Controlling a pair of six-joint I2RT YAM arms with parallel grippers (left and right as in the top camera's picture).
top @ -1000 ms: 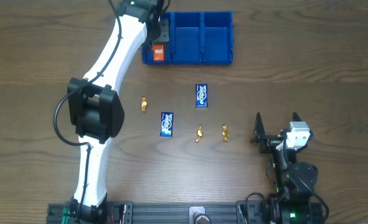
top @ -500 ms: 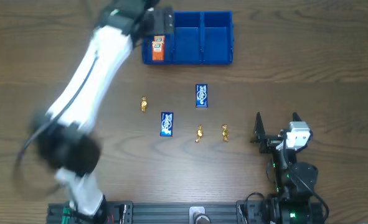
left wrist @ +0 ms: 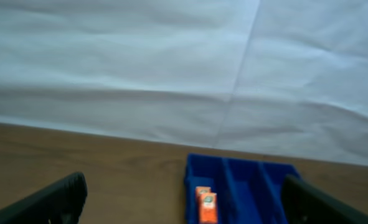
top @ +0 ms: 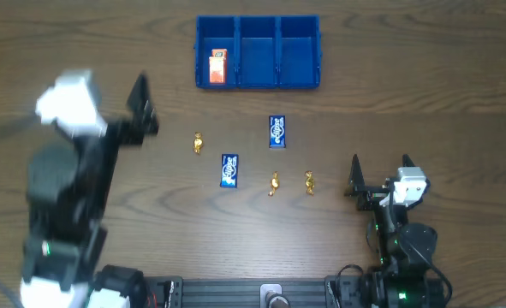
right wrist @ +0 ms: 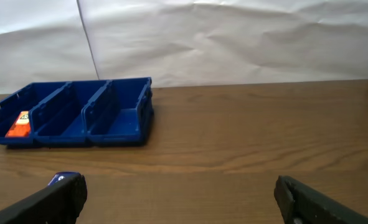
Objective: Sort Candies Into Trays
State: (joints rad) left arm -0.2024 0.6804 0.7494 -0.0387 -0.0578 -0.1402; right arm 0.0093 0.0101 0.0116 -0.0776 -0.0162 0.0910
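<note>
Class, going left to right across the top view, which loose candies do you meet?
Leftmost gold candy → lower blue candy → rightmost gold candy. Upper blue candy and middle gold candy share one column, so unranked.

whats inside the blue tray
Two orange candies lie in the left compartment of the blue tray. The middle and right compartments hold nothing. From above nothing covers the tray, so none of its floor is hidden.
</note>
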